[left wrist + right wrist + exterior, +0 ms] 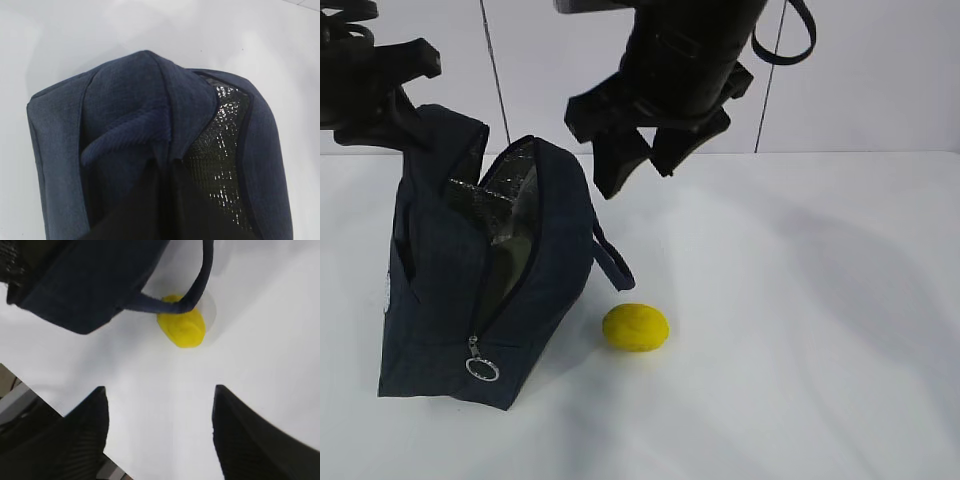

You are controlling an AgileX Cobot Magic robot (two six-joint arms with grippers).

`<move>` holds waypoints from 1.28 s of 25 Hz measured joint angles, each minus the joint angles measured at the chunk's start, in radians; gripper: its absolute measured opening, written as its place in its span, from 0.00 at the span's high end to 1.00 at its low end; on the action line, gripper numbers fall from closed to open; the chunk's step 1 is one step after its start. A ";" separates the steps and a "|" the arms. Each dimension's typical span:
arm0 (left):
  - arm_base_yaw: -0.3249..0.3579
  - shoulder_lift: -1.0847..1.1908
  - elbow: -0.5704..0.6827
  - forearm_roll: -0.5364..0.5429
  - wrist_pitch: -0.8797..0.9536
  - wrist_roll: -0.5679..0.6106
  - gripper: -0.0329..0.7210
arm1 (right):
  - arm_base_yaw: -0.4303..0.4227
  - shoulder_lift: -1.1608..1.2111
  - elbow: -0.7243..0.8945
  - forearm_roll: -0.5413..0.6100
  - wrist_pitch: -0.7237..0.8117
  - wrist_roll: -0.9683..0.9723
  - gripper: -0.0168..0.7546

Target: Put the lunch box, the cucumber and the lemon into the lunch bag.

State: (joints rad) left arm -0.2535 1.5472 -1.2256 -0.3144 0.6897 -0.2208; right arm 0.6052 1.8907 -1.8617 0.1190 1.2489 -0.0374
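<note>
- The left gripper (408, 110) is sitting way up at the left, pinched shut on the top edge of the lunch bag (470, 290), holding that side of the fabric up. From its own wrist camera you're seeing navy cloth bunched right under it, and the dark, blurred fingers themselves.
- The lunch bag is standing directly below that gripper on the white table (800, 330), mouth gaping open, with the shiny silver lining (510, 200) showing inside just to the right of the pinched edge.
- The zipper is running down the near face of the bag, and the silver ring pull (481, 369) is hanging at the bottom, well below the left gripper.
- The bag's strap handle (612, 262) is looping out on the side facing the right gripper.
- The lemon (636, 327) is lying on the table just beside the bag, touching neither the bag's body nor any gripper. In the right wrist camera the strap is crossing in front of its top edge.
- The right gripper (638, 168) is hanging in the air above and a bit behind the lemon, jaws spread wide apart and gripping nothing; the table is showing bare between its fingers (250, 440).
- Can't tell if the lunch box or cucumber are inside; I'm not seeing either anywhere.
</note>
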 joint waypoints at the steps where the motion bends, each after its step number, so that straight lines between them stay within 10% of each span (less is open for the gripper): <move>1: 0.000 0.000 0.000 0.000 0.000 0.000 0.96 | 0.000 -0.012 0.031 0.000 0.000 -0.018 0.34; 16: 0.000 0.000 0.000 0.005 0.000 0.010 0.96 | 0.000 -0.141 0.525 0.070 -0.365 -0.441 0.34; 32: 0.000 0.000 0.000 0.005 -0.006 0.044 0.96 | 0.000 -0.067 0.714 0.128 -0.740 -0.725 0.34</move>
State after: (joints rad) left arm -0.2535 1.5472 -1.2256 -0.3090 0.6836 -0.1772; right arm 0.6052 1.8235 -1.1478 0.2475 0.5092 -0.7628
